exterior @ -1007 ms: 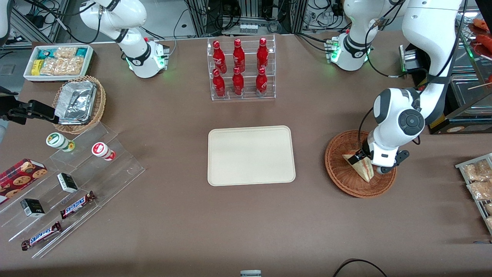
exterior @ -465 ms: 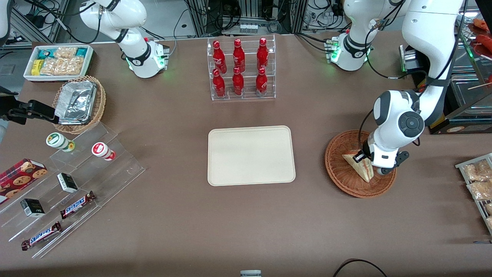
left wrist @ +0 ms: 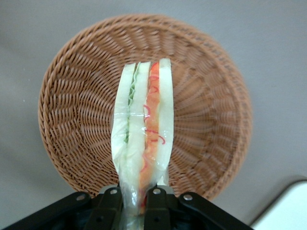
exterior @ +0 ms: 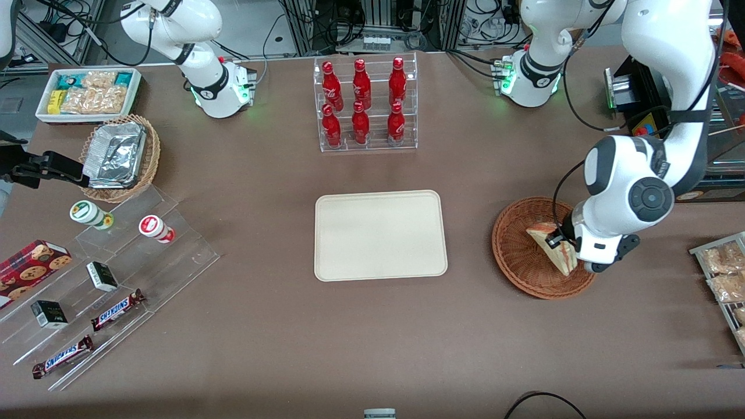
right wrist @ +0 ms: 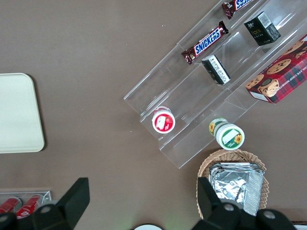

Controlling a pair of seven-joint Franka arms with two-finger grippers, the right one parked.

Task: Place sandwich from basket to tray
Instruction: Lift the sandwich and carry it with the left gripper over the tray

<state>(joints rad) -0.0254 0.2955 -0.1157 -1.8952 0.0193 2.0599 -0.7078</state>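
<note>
The sandwich (exterior: 553, 247) is at the middle right of the front frame, above the basket (exterior: 521, 256). It hangs with its cut edge facing up to the wrist camera, clear of the weave in the wrist view (left wrist: 142, 134). The gripper (left wrist: 135, 199) pinches one end of the wedge between its jaws. The tray (exterior: 380, 235) lies flat on the desk (exterior: 262, 326) at the centre of the frame, well apart from the basket.

My front camera looks steeply down over the whole table. My left wrist camera sits close above the gripper (left wrist: 132, 203), facing down at the basket (left wrist: 211, 120). Both share that basket (exterior: 512, 256).
</note>
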